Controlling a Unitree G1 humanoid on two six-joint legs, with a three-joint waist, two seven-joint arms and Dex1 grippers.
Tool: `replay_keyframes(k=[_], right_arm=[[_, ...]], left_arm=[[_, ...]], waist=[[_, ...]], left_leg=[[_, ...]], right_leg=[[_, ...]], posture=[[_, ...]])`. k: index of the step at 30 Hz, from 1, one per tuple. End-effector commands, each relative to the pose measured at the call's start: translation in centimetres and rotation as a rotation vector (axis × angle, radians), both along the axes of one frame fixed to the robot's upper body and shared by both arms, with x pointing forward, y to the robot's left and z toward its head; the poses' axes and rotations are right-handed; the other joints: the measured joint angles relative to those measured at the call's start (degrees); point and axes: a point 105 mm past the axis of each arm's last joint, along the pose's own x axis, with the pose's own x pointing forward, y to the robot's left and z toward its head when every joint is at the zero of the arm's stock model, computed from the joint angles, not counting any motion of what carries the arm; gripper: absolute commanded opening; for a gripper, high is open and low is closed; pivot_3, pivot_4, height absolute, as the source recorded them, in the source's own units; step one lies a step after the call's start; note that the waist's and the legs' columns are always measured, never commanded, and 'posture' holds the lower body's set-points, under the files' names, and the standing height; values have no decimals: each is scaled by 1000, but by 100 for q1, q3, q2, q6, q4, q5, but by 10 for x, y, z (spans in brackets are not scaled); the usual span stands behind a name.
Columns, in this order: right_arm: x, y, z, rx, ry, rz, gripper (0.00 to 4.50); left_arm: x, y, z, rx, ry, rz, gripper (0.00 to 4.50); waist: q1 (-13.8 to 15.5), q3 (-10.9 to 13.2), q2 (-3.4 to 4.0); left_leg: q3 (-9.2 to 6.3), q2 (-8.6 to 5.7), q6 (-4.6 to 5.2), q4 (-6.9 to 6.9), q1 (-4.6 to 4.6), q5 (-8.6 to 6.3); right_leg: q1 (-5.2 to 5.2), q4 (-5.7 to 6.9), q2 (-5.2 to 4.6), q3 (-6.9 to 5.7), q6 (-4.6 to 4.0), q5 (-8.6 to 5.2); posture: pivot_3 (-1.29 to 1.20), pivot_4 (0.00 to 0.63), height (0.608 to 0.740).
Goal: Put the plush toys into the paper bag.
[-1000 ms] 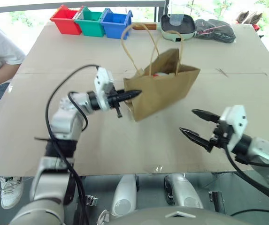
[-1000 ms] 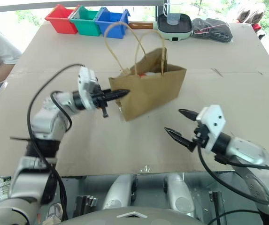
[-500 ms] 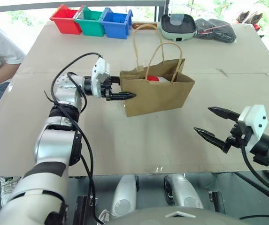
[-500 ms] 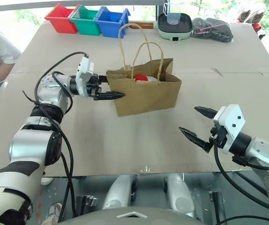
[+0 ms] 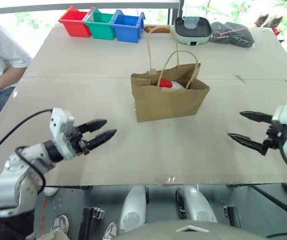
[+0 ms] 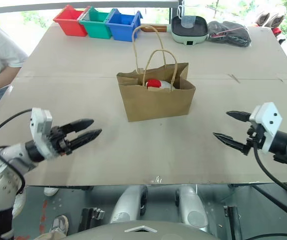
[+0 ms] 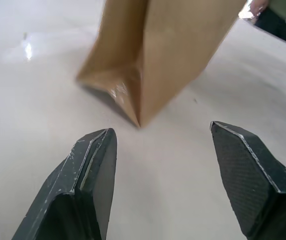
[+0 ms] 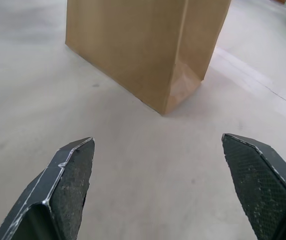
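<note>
Bag upright mid-table, both our hands empty.
The paper bag [image 5: 169, 98] stood with a red-and-white plush toy [image 5: 169, 84] inside; our left gripper [image 5: 99, 133] and right gripper [image 5: 247, 127] hung parted, well apart from it. We judged the bag light and crushable, best lifted by its cord handles [image 5: 176, 56].

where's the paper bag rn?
In the left eye view the paper bag stands upright mid-table, between and ahead of the open left gripper and right gripper, touching neither, with a red-and-white plush toy showing inside.
</note>
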Motion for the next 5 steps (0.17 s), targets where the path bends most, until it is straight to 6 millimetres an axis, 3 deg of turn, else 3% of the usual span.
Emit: replay_keyframes(k=[1,5], right_arm=[[-5,-14,13,-45,-40,-3,3936],[-9,-26,11,-72,-23,-33,3936]], left_arm=[[-12,9,11,43,-45,35,3279],[-20,20,6,76,-20,30,3279]], waist=[[0,0,0],[-22,-2,0]], left_leg=[[3,-4,0,2,1,0],[7,-3,0,0,1,0]], right_leg=[[0,0,5,1,-1,0],[-3,-1,13,4,-2,-1]], posture=[[0,150,740],[0,150,740]])
